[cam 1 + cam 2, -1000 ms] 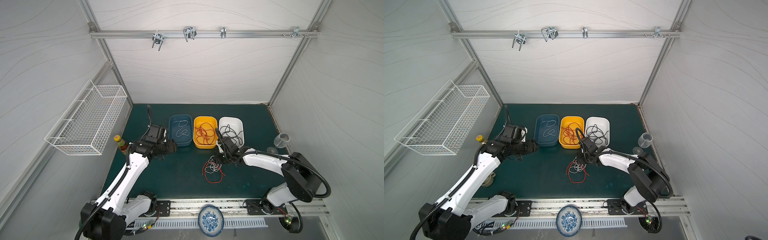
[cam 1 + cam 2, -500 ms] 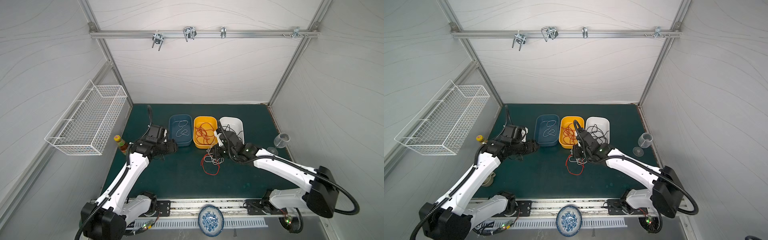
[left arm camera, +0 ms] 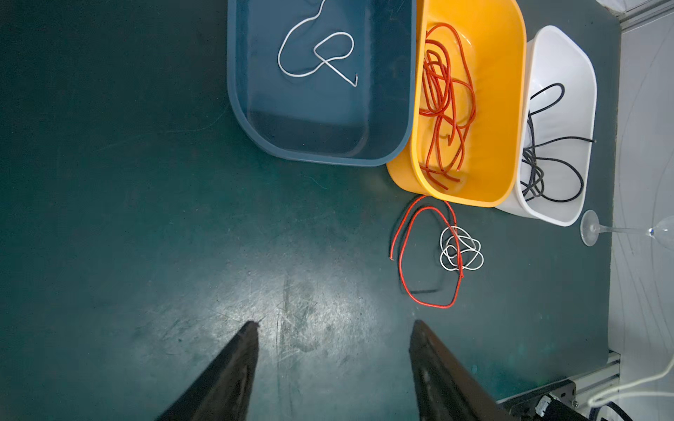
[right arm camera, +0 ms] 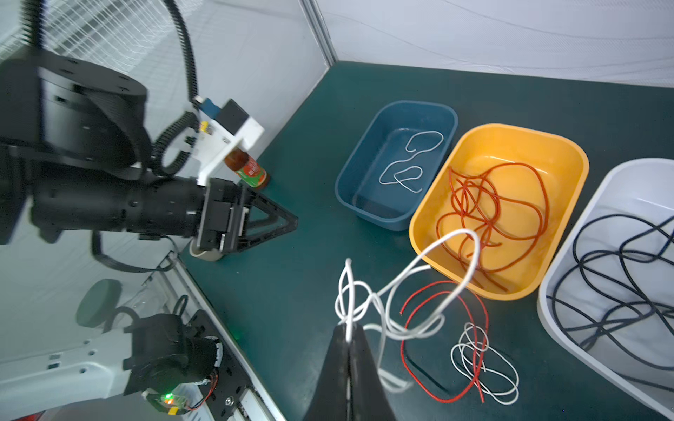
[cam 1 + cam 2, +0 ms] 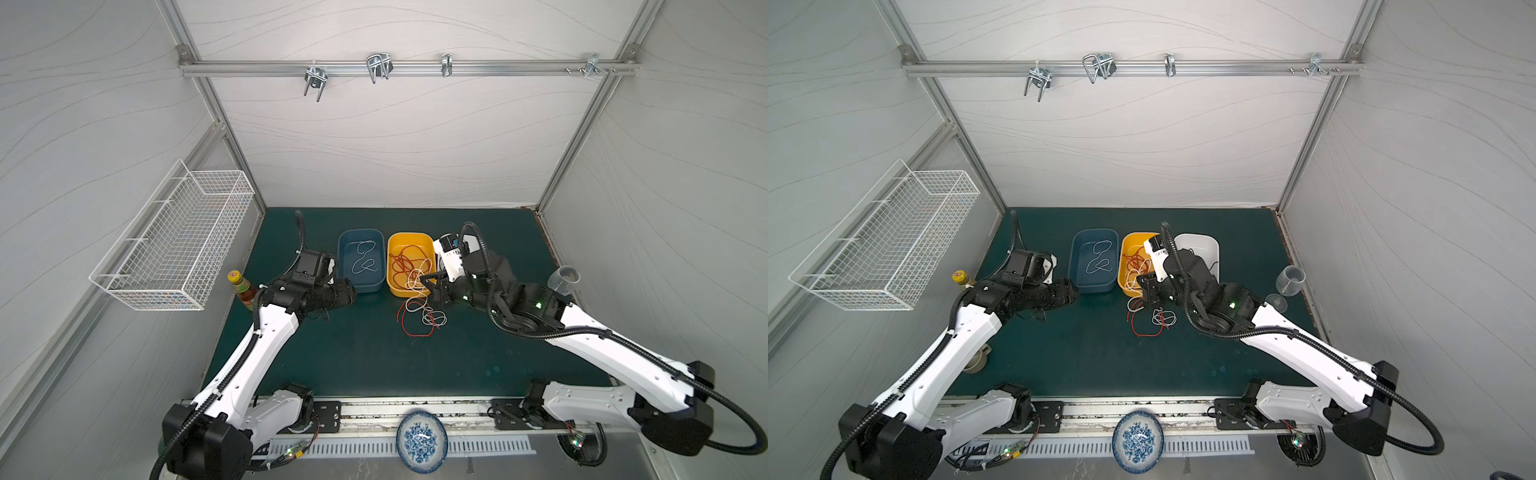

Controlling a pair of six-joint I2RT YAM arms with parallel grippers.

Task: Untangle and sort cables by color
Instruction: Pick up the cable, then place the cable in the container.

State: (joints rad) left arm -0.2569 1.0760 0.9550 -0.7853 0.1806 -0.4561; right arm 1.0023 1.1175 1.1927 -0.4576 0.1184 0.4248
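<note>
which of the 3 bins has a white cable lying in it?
The blue bin: one white cable lies on its floor. The yellow bin holds red cables, the white bin black cables.

Dark green tabletop mat (image 5: 353, 353), scuffed. On it, rear centre, close side by side: blue plastic bin (image 3: 310, 120), yellow plastic bin (image 3: 492, 145), white plastic bin (image 3: 561, 58). Just in front of the yellow bin: loose red cable loop (image 3: 434, 305) crossing a small white cable coil (image 3: 460, 248). Left edge: brown sauce bottle (image 5: 243, 286). Right edge: clear stemmed glass (image 5: 1291, 280).

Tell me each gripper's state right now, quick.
Left gripper: open, holding nothing.
Right gripper: shut on a white cable.
</note>
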